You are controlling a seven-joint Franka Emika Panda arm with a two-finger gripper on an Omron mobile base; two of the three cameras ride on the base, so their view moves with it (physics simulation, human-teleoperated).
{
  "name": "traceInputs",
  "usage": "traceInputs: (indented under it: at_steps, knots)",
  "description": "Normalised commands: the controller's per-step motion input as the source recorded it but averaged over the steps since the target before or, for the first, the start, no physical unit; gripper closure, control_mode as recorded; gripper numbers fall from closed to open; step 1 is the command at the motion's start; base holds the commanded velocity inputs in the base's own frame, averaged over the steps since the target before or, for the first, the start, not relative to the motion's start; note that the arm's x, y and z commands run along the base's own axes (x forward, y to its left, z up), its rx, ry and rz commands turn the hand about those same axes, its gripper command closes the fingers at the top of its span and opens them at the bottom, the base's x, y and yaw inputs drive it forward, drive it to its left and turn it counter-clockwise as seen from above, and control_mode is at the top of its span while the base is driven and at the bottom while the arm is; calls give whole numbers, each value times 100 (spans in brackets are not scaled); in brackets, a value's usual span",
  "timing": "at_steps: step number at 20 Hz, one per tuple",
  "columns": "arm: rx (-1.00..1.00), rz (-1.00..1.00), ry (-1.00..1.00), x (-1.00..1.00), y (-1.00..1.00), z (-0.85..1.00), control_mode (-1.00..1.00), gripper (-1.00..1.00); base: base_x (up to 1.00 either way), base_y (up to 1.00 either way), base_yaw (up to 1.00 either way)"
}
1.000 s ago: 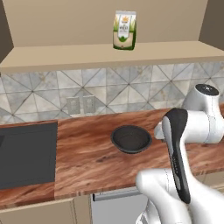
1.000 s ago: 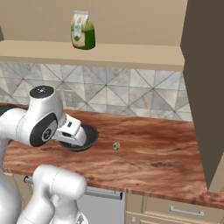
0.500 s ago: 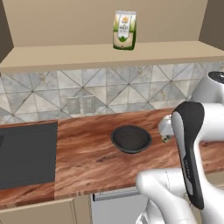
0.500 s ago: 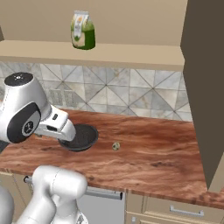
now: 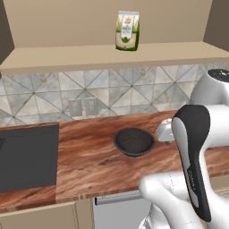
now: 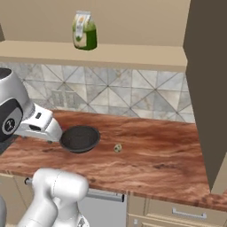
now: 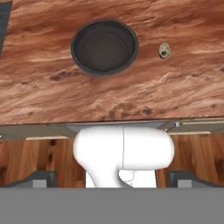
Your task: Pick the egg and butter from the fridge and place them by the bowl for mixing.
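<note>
The matte black bowl (image 5: 134,142) (image 6: 80,138) (image 7: 105,47) sits on the brown wood-grain counter (image 6: 150,155). A small pale speckled egg (image 6: 118,148) (image 7: 164,50) lies on the counter just right of the bowl, a short gap away. My gripper (image 7: 113,180) hangs high above the counter's front edge, looking straight down, open and empty, its dark fingertips (image 7: 41,178) far apart. The bowl and egg lie well beyond the fingers. The fridge and the butter are out of view.
A black cooktop (image 5: 27,156) is set into the counter left of the bowl. A green and yellow bag (image 5: 127,30) stands on the shelf above the tiled backsplash. A tall brown-grey cabinet side (image 6: 208,88) closes off the counter's right end.
The arm has swung and lifted, drawing the hand back from over the bowl toward the counter's front edge. Bowl and egg have not moved, and the jaws stay wide.
</note>
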Motion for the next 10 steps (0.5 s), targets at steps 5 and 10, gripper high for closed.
traceInputs:
  at_steps: [5, 10]
  knots:
    - [0, 0, 0, 0, 0, 0, 100, -100, -90, 10, 9]
    - [0, 0, 0, 0, 0, 0, 100, -100, -100, -2, 47]
